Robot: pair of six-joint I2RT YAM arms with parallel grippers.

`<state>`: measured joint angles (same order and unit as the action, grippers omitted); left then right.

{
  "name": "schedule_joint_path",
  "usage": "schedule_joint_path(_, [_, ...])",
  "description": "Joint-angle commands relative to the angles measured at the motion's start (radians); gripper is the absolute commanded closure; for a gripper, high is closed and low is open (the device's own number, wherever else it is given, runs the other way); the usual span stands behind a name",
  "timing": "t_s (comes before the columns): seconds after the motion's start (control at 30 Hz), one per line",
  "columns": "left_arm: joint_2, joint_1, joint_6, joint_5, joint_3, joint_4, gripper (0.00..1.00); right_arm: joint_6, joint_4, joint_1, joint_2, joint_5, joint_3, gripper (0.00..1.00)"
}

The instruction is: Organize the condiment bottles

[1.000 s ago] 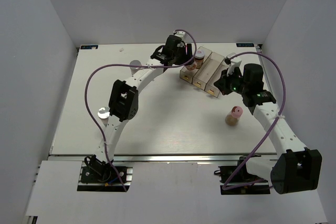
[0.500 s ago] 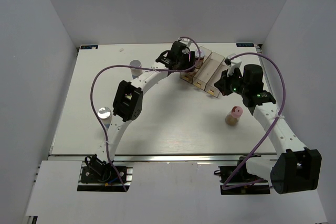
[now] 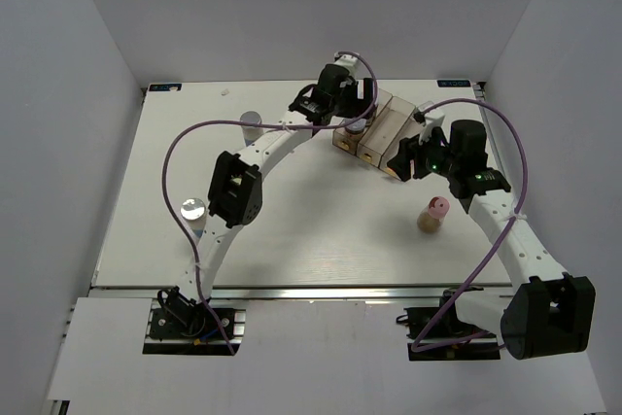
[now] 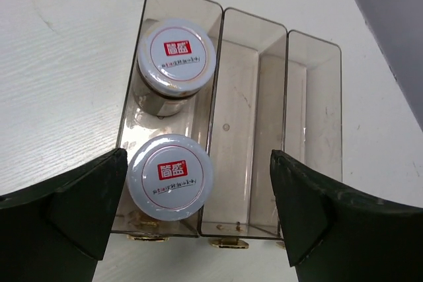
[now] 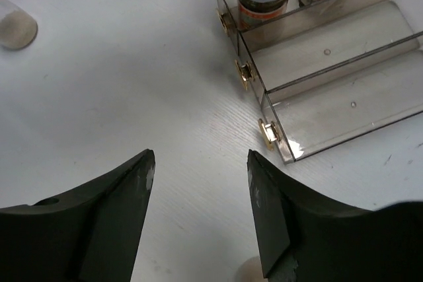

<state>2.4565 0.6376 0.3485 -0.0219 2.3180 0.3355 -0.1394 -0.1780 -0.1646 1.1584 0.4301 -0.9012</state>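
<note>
1. Two dark brown bottles (image 4: 170,176) stand upright in the tray (image 4: 218,117) near the far edge, in the slot nearest the left edge. The other two slots are bare.
2. Loose on the worktop: pink-lidded bottle (image 3: 431,213) toward the right edge, one silver-lidded bottle (image 3: 251,121) near the far edge, and a second silver-lidded bottle (image 3: 193,208) toward the left edge.
3. Handling, judged: light, rigid, smooth-walled and easily tipped. Best gripped across the body just under the lid.
4. Left gripper (image 4: 198,156) hangs over the tray, jaws wide apart and empty. Right gripper (image 5: 198,170) is just beside the tray's near end, also spread and empty.
5. Since a second ago, the left gripper has shifted rightward over the tray and the right gripper has barely moved. The loose bottles are unmoved.
</note>
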Motion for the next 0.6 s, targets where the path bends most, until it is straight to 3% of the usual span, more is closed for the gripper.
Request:
schedule_joint_path(0.0, [-0.192, 0.004, -0.016, 0.057, 0.032, -0.018, 0.03, -0.031, -0.046, 0.004, 0.000, -0.014, -0.037, 0.36])
schedule_joint_path(0.03, [-0.220, 0.004, -0.025, 0.088, 0.015, -0.010, 0.04, -0.040, -0.063, 0.004, -0.003, -0.033, -0.044, 0.36])
schedule_joint_path(0.1, [-0.321, 0.004, -0.045, 0.112, -0.023, 0.017, 0.19, -0.042, -0.148, 0.002, -0.002, -0.103, -0.076, 0.38])
schedule_joint_path(0.13, [-0.356, 0.002, -0.066, 0.117, -0.047, 0.031, 0.32, -0.043, -0.181, 0.004, 0.004, -0.128, -0.087, 0.38])
schedule_joint_path(0.17, [-0.393, 0.002, -0.072, 0.131, -0.104, 0.049, 0.56, -0.043, -0.219, 0.004, 0.006, -0.149, -0.099, 0.38])
schedule_joint_path(0.23, [-0.517, 0.002, -0.078, 0.142, -0.181, 0.104, 0.68, -0.043, -0.316, 0.004, 0.006, -0.207, -0.114, 0.33])
schedule_joint_path(0.27, [-0.560, 0.002, -0.077, 0.146, -0.265, 0.120, 0.68, -0.043, -0.343, 0.004, 0.001, -0.224, -0.114, 0.27])
schedule_joint_path(0.33, [-0.687, 0.002, -0.054, 0.148, -0.356, 0.151, 0.40, -0.049, -0.393, 0.004, -0.023, -0.266, -0.101, 0.11])
schedule_joint_path(0.4, [-0.773, 0.002, -0.033, 0.148, -0.498, 0.161, 0.15, -0.058, -0.412, 0.004, -0.043, -0.304, -0.085, 0.11])
schedule_joint_path(0.57, [-1.041, 0.002, 0.035, 0.194, -0.738, 0.191, 0.09, -0.066, -0.419, 0.004, -0.040, -0.396, -0.015, 0.11])
